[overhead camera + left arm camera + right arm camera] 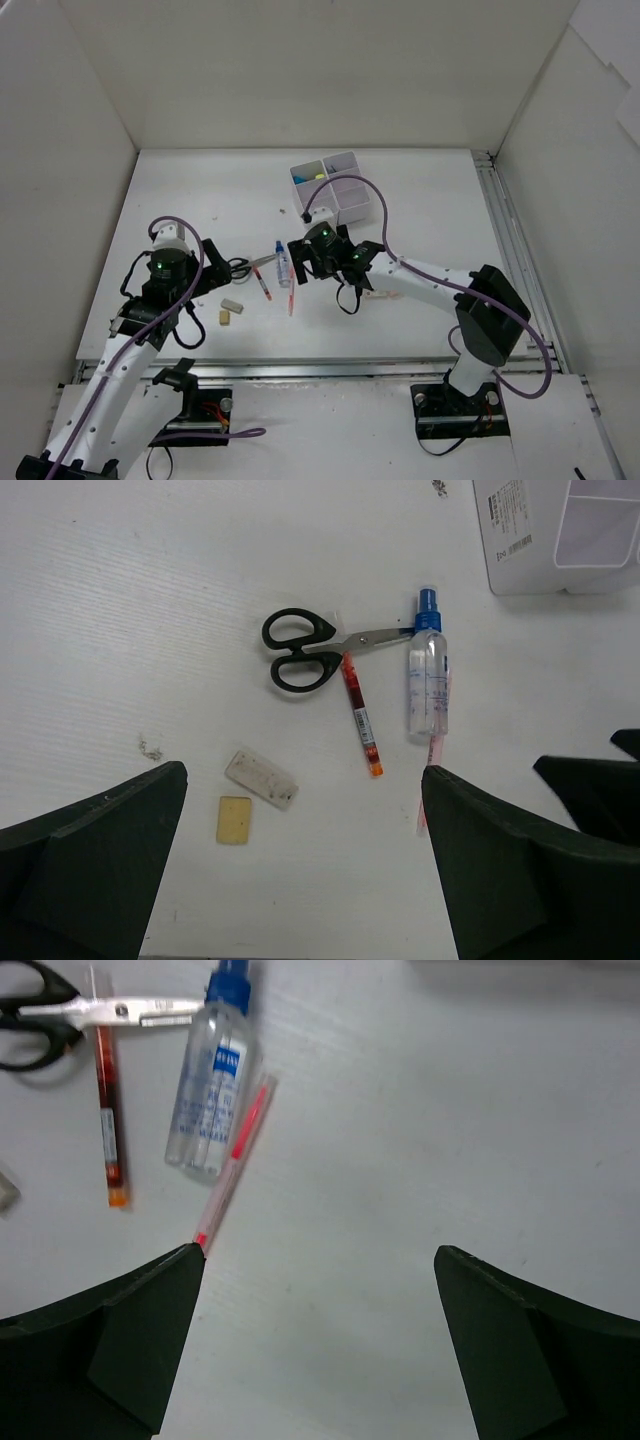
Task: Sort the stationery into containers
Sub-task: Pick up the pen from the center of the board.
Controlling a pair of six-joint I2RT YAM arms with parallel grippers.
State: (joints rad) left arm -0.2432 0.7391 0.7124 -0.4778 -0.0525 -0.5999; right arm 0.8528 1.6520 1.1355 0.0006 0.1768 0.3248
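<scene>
- Left gripper (304, 768): jaws spread wide with nothing between them, hanging above the loose items on the white table (430, 200).
- Right gripper (318, 1251): jaws also spread wide and holding nothing, over bare table just beside the pink pen.
- Nearest the arms lie two erasers. The beige eraser (234, 819) is a small square, and the white eraser (261, 779) lies just beside it, a little farther out and set at a slant.
- Next out, the dark red pen (360, 712) has its orange tip pointing towards the arms and its far end at the scissors' pivot.
- The pink pen (235, 1160) lies slanted along the side of the blue-capped bottle (427, 675), which lies flat with its cap pointing away.
- The black-handled scissors (300, 650) are closed, with the blade tips reaching the bottle's neck.
- Farthest, well apart from the loose items, stands the white organiser (330, 183). A blue and a yellow item show in its far-left compartment.
</scene>
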